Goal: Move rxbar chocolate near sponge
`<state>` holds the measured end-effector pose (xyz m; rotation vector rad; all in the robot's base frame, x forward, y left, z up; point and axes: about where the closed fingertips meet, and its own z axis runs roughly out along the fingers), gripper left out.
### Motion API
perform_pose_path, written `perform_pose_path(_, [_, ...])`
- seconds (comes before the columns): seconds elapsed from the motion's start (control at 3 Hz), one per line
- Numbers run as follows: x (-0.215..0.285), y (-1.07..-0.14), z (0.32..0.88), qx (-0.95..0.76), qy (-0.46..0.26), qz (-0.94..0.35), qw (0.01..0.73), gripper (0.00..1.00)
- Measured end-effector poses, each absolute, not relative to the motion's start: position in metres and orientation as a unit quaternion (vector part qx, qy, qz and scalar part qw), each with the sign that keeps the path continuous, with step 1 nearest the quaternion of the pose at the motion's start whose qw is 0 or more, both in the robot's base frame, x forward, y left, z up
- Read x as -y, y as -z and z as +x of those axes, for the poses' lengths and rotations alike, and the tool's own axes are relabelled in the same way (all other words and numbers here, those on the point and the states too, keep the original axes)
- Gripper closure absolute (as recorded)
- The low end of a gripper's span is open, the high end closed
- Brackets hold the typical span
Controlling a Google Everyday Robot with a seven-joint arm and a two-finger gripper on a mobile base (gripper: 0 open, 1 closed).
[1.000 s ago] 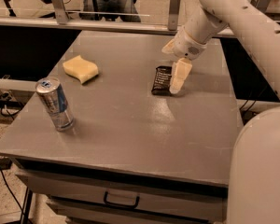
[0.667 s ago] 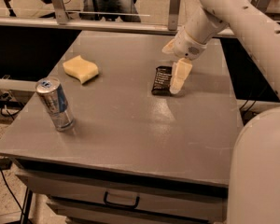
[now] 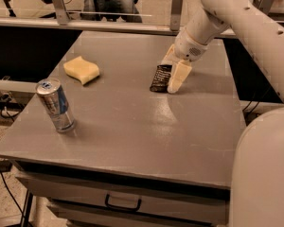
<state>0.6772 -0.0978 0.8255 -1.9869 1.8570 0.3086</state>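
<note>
The rxbar chocolate (image 3: 160,78), a dark flat bar with pale lettering, lies flat on the grey table (image 3: 132,126) right of centre. My gripper (image 3: 172,69) hangs from the white arm at the bar's right end. Its cream fingers are apart: one fingertip (image 3: 176,79) rests just right of the bar, the other sits behind it. The bar is on the table and not lifted. The sponge (image 3: 81,69), a pale yellow block with wavy edges, lies at the far left of the table, well apart from the bar.
A silver-blue drink can (image 3: 56,105) stands upright near the table's front left edge. A railing with metal posts (image 3: 176,8) runs behind the table. The robot's white body (image 3: 265,169) fills the lower right. A drawer handle (image 3: 123,205) shows below the front edge.
</note>
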Motion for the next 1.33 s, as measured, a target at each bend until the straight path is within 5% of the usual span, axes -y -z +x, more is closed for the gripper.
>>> perform_pose_path(0.33, [0.097,-0.829,0.677,-0.665,-0.111,-0.711,0.201,0.72])
perform_pose_path(0.67, [0.097,-0.834,0.677,-0.665,-0.111,-0.711,0.201,0.93])
perform_pose_path(1.33, [0.099,-0.846,0.674,-0.659,-0.113,-0.71,0.221,1.0])
